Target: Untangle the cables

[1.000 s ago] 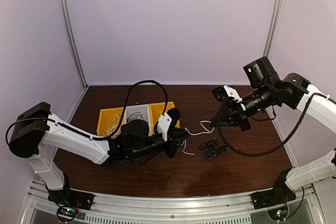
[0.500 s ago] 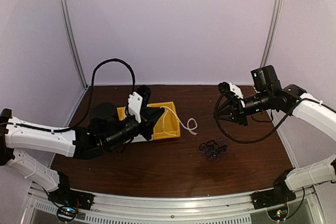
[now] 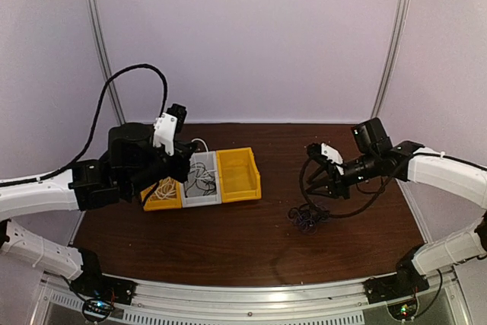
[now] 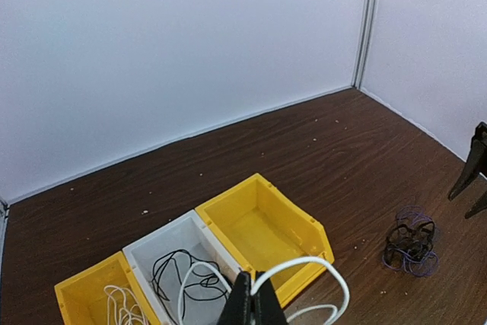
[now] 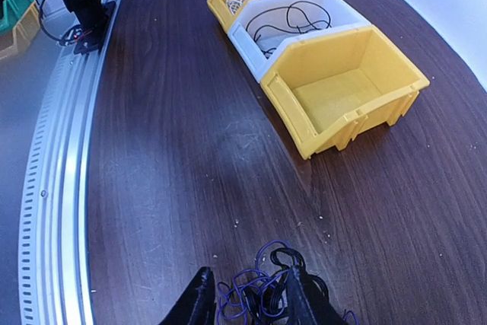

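My left gripper [image 4: 255, 306] is shut on a white cable [image 4: 338, 275], whose loop hangs over the bins; from above the gripper [image 3: 185, 159] hovers over the middle bin. A dark blue and black tangle of cables [image 3: 307, 218] lies on the table to the right. My right gripper [image 5: 249, 302] is open, its two fingers still well above that tangle [image 5: 266, 287]. Another white cable [image 4: 125, 306] lies in the left yellow bin. A black cable [image 4: 179, 275] lies in the pale middle bin.
Three bins stand in a row left of centre: a yellow one [image 3: 162, 205], a pale grey one [image 3: 204, 202] and an empty yellow one [image 3: 239, 197]. White walls enclose the brown table. A metal rail [image 5: 61, 157] runs along the near edge.
My left arm has swung left and up, carrying the white cable from the table's middle to above the bins. My right gripper let that cable go, opened and dropped towards the dark tangle.
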{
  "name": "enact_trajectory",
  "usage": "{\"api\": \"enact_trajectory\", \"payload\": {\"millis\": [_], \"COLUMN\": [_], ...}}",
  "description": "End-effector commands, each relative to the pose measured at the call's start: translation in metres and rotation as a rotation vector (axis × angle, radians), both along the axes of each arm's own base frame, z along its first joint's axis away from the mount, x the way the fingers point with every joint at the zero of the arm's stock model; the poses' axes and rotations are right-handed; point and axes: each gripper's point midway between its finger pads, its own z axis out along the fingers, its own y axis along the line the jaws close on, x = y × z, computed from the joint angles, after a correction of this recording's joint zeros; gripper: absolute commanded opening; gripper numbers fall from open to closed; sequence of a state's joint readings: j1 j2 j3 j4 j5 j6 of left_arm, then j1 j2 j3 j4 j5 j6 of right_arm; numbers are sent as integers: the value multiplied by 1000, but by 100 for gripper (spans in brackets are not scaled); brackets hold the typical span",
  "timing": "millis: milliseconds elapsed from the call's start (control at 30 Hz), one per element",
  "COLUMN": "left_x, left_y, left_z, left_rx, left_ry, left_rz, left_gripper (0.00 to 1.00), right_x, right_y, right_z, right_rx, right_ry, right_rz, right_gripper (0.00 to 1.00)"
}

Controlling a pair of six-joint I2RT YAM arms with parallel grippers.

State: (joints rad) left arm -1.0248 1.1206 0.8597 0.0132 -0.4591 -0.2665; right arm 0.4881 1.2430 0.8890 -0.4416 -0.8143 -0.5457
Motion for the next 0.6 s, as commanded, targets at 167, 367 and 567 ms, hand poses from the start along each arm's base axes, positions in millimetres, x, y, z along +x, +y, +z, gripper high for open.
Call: {"api": "enact_trajectory", "payload": {"millis": [167,367,567], "left_x": [12,18,31], "left_y": [70,100,131], "left_z": [-23,-49,-68], "left_rx": [10,56,76], "left_ry": [171,264,339], "left_rz": [305,460,617], "left_gripper": [0,0,0], "right_x": [14,15,16], "right_y": [-11,-13,-14], "right_z": [-34,-37,-42], "right_rx": [-99,-112,-129], "right_ry": [-38,-45,-43], "right_rz": [-58,-64,-66], "right_gripper": [34,35,36]}}
